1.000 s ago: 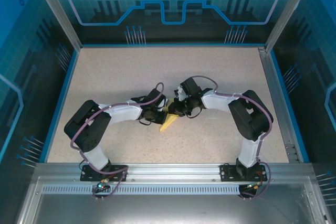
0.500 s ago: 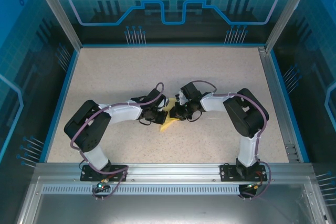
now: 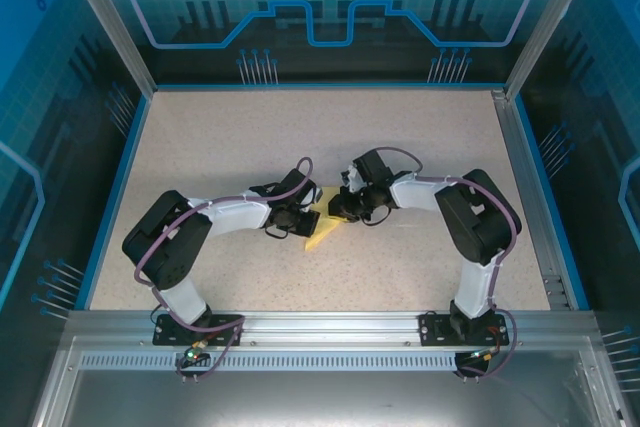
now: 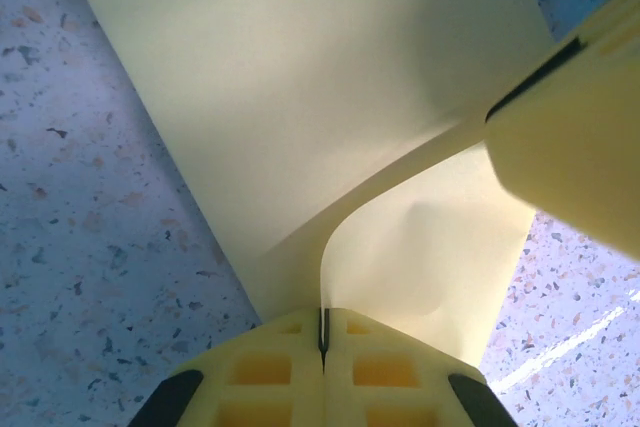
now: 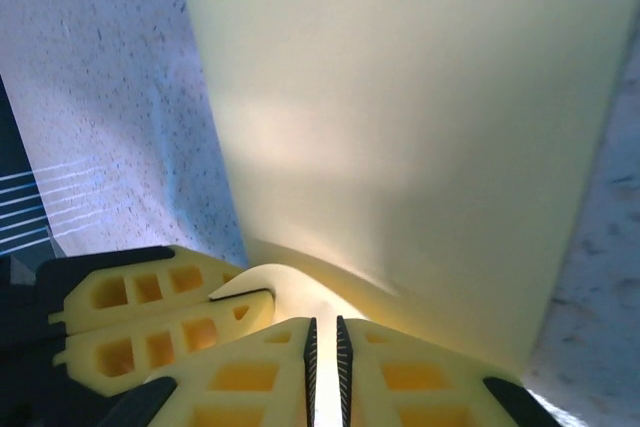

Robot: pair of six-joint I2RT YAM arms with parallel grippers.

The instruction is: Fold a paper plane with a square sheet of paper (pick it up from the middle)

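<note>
The left pincer (image 3: 300,219) has not budged over the last second. It sits low on the speckled worktop (image 3: 220,147), and its wrist view shows its two pads pressed together on a raised flap of the square sheet of paper (image 4: 300,97), with the thin edge caught between them. The sheet, already folded into a narrow pale yellow wedge, lies mid-worktop between the two arms with its point toward the near edge. Its outline has hardly altered. The change is on the right: the right pincer (image 3: 340,209) shifted slightly toward the near edge half a second ago and has now eased back a little, its elbow swinging outward. It too is clamped on the paper, and its own wrist view shows a curled layer running into the slit between its pads. I judge this to be a crease being worked, or a flap being drawn over, while both ends are pinned. The fold looks partly made, and the plane is well short of finished.
</note>
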